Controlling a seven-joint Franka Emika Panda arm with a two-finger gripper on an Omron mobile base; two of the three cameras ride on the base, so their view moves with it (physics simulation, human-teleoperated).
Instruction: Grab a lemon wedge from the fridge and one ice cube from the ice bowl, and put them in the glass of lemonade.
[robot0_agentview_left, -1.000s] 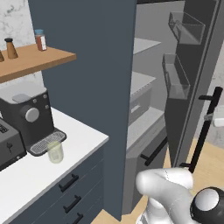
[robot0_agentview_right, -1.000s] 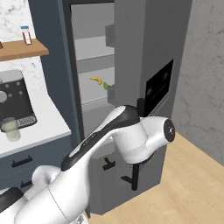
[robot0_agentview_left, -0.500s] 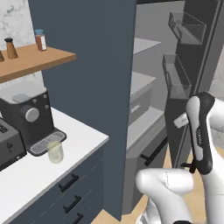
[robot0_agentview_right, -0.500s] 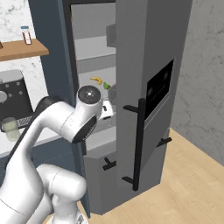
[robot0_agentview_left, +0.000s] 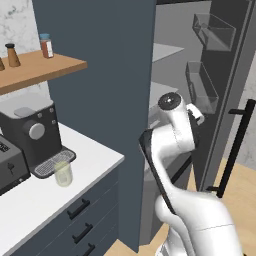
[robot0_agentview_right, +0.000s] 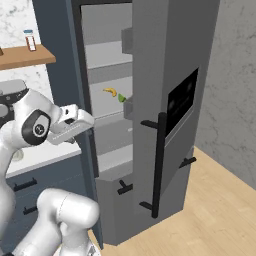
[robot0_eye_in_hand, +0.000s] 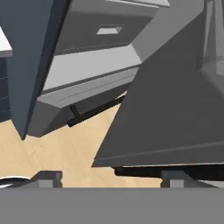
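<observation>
The fridge (robot0_agentview_right: 165, 100) stands with its door swung wide, so the first step is done as far as the frames tell. Nothing else of the task looks finished. The lemon wedge (robot0_agentview_right: 121, 98) lies on a middle shelf inside, a tiny green sliver with a pointed tip, just beside a curved yellow banana piece (robot0_agentview_right: 110, 92) and seemingly touching nothing else. The glass (robot0_agentview_left: 62, 173) sits on the white counter (robot0_agentview_left: 95, 165), right in front of the coffee machine (robot0_agentview_left: 30, 137), near its drip grate. It is a small clear tumbler of pale yellow-green drink, and no wedge or ice cube shows in it.

The gripper (robot0_eye_in_hand: 111, 177) has its fingers spread wide, with floor and the fridge's lower drawer visible in the gap between them; it holds nothing. In the right base view the hand (robot0_agentview_right: 72, 125) sits at the edge of the fridge opening, lower than the wedge's shelf and well short of it.

So what remains, by my reading, is nearly everything: reach in and pick the wedge, carry it to the glass, then fetch one ice cube and drop that in too. The wedge looks small and thin, so I judge it will need a careful, centred pinch to avoid nudging it away or catching the banana piece.
</observation>
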